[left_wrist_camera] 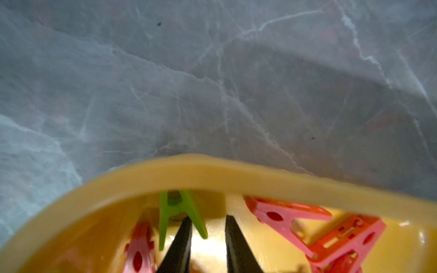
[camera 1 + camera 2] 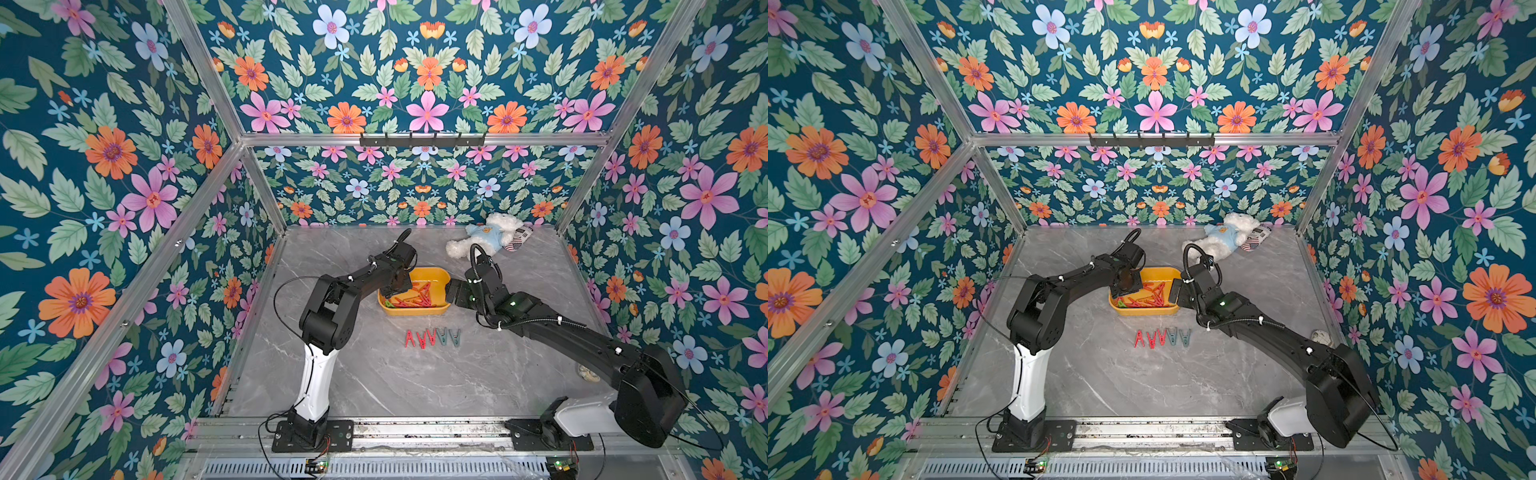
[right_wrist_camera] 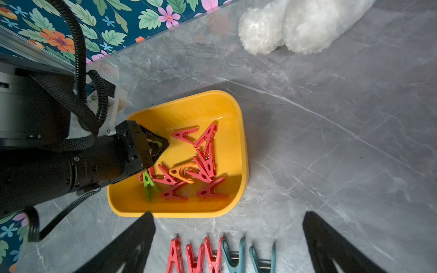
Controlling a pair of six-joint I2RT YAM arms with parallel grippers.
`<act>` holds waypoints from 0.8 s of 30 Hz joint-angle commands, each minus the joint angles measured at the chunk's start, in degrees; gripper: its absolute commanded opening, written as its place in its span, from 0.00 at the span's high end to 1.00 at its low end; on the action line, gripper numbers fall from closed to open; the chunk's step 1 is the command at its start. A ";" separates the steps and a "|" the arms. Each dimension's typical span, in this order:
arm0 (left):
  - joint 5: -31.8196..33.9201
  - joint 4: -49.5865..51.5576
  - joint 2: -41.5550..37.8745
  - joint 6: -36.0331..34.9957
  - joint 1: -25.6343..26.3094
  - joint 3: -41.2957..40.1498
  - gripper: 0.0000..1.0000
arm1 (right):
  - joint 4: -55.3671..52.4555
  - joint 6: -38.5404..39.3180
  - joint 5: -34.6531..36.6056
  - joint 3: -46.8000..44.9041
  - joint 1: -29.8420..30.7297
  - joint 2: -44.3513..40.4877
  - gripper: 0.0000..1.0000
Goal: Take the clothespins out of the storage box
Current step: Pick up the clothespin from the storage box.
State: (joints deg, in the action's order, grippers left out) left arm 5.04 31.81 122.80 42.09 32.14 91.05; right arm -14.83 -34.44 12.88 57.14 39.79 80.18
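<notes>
Flowered wallpaper [image 2: 428, 83] hems a grey marbled worktop [image 2: 374, 374] as two robot arms clear a box of pegs. At centre, the left tool [image 1: 208, 219] is dipped into the storage box [image 3: 242, 146], its jaws narrowly apart with one leg of a green clothespin between them. The green clothespin [image 1: 176, 210] lies just beside one fingertip, against the box's rounded corner. Around it, roughly a dozen clothespins [image 3: 203, 165], mostly red with one orange, lie tangled inside the box. The right tool [image 3: 227, 214] hangs just outside the box's opposite end, jaws spread wide and empty. Nearer the arms' bases, a short row of pins [image 2: 432, 337], red and grey-blue, lies lined up on the worktop. A white plush bear [image 2: 490, 237] sprawls at the back. The step in hand appears to be the left arm's pick of the next pin, likely the green one. That move calls for a firm close, then a lift clear of the rim.
</notes>
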 commanded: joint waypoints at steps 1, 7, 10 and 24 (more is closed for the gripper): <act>0.43 2.54 0.99 0.89 -0.10 0.09 0.76 | 0.68 0.69 0.31 0.59 -0.23 0.72 0.01; 0.67 3.28 1.07 0.92 0.03 0.06 0.86 | 0.83 0.69 0.12 0.77 -0.37 1.03 0.01; 0.76 3.43 -0.21 1.07 0.19 -0.55 0.92 | 0.94 0.69 -0.18 0.69 -0.38 0.94 0.01; 2.58 3.43 -14.25 3.37 3.22 -6.60 0.96 | 5.11 0.95 -5.19 -0.72 -0.36 -0.45 0.01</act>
State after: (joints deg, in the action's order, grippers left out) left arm 5.98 34.30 110.91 44.05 34.72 85.82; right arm -12.29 -33.36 9.89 56.49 39.38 80.14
